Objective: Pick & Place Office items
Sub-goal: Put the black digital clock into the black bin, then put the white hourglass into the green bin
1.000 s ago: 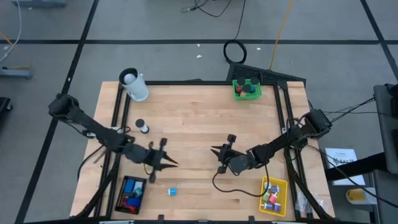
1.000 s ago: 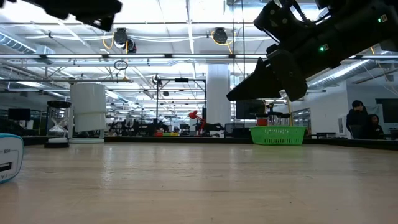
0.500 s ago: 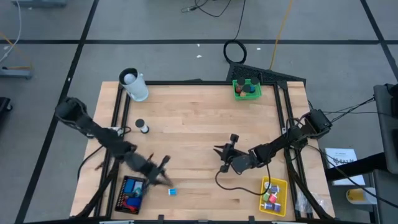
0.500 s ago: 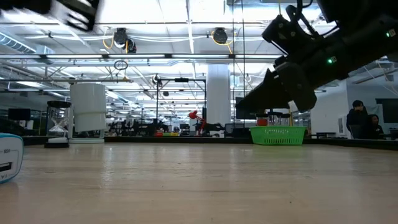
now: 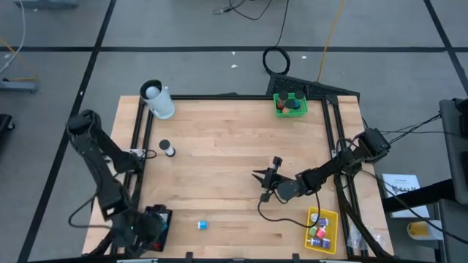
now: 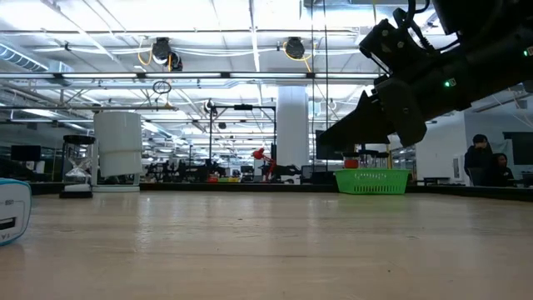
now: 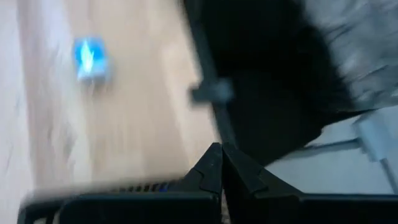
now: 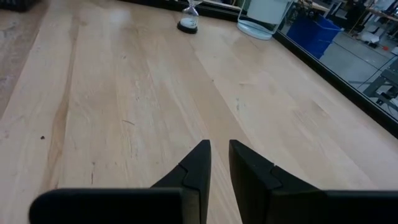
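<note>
Seen from above, a small blue block (image 5: 202, 225) lies alone on the wooden bench (image 5: 234, 146), near its front edge, just beside the black tray (image 5: 155, 225). The left gripper (image 5: 139, 232) sits over that tray. The right gripper (image 5: 265, 181) hovers mid-bench.

Low view: the block (image 6: 12, 212) looks rigid and probably light; grip its flat sides.

Left wrist view: fingers together, empty.

Right wrist view: fingers (image 8: 198, 167) slightly apart, holding nothing.
</note>
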### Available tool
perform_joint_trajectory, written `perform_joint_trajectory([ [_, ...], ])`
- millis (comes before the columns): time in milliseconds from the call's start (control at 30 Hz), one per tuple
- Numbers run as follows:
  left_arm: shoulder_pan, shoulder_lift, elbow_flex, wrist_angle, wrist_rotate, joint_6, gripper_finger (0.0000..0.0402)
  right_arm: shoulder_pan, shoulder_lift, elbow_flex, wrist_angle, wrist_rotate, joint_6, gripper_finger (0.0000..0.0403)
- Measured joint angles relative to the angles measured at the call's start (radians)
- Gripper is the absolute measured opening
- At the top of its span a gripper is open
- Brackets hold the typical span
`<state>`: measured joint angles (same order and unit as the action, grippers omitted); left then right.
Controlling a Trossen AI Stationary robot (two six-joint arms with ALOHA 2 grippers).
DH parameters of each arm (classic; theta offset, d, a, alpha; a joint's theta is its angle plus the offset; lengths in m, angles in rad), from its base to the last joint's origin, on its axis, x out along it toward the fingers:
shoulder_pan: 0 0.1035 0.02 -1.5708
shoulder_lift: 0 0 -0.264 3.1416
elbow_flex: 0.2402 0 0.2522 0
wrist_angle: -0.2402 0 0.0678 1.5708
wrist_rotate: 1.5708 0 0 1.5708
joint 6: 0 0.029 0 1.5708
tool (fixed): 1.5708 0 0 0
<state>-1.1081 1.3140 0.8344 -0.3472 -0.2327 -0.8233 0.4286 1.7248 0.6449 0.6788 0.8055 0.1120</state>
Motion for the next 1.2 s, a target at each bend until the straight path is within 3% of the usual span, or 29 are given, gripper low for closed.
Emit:
perform_joint_trajectory([
  [167, -0.027, 0.067, 0.024, -0.134, 0.052, -0.184, 0.0010, 0.000, 0.000, 0.000, 0.000, 0.000, 0.000, 0.0050],
  [300, -0.033, 0.091, 0.024, -0.212, 0.074, -0.240, 0.0013, 0.000, 0.000, 0.000, 0.001, 0.000, 0.000, 0.0050],
  [567, -0.032, 0.040, 0.024, -0.359, 0.001, -0.252, 0.0010, 0.000, 0.000, 0.000, 0.005, 0.000, 0.000, 0.0050],
  [767, -0.032, 0.000, 0.024, -0.490, -0.055, -0.352, 0.0007, 0.000, 0.000, 0.000, 0.006, 0.000, 0.000, 0.0050],
  [1100, -0.032, 0.028, 0.024, -0.449, -0.107, -0.334, 0.0007, 0.000, 0.000, 0.000, 0.006, 0.000, -0.001, 0.0050],
  [1200, -0.029, 0.073, 0.024, -0.371, -0.225, -0.279, 0.0013, 0.000, 0.000, 0.000, 0.005, 0.000, -0.004, 0.0050],
])
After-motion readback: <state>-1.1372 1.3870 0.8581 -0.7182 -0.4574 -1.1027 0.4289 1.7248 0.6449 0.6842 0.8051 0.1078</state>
